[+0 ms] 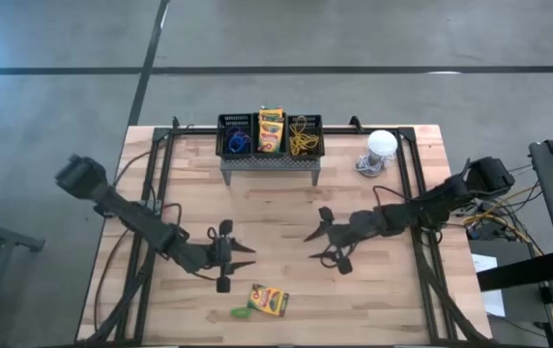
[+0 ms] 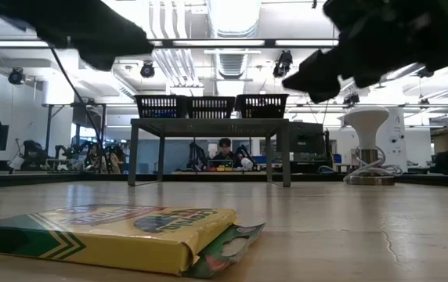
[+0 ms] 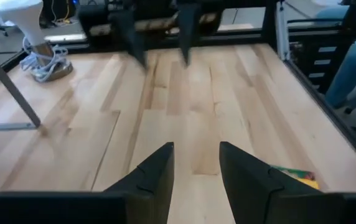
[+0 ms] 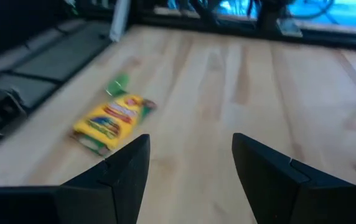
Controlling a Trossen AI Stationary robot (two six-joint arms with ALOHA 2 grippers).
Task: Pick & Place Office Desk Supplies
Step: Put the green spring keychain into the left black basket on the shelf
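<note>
**One crayon box left on the table, both claws empty**

In the high view the three black mesh bins [image 1: 270, 135] sit in a row on the grey perforated stand [image 1: 269, 164] at the upper middle of the frame; the left bin holds blue loops [image 1: 237, 143], the middle one crayon boxes [image 1: 271, 130] standing on end, the right one yellow loops [image 1: 303, 143]; so most of the sorting looks done. What remains, as far as can be seen, is one loose crayon box [image 1: 268, 300] lying flat at the lower middle of the frame, with a small green item [image 1: 241, 312] just beside its left end; its flap looks open in the low view.

The left gripper [image 1: 242, 257] hovers left of centre, above and left of that box, its fingers parted with a narrow gap and holding nothing; the right gripper [image 1: 317, 246] hovers right of centre, its fingers spread wide and also empty; the two face each other across bare wood.

The surface is a pale butcher-block table [image 1: 392, 300] with a dark frame along its sides; a white round-topped object [image 1: 381, 145] stands at the upper right with a cable coiled at its base. Around the table is grey concrete floor; the low view shows a workshop with ceiling lights, and a person seated far back.
</note>
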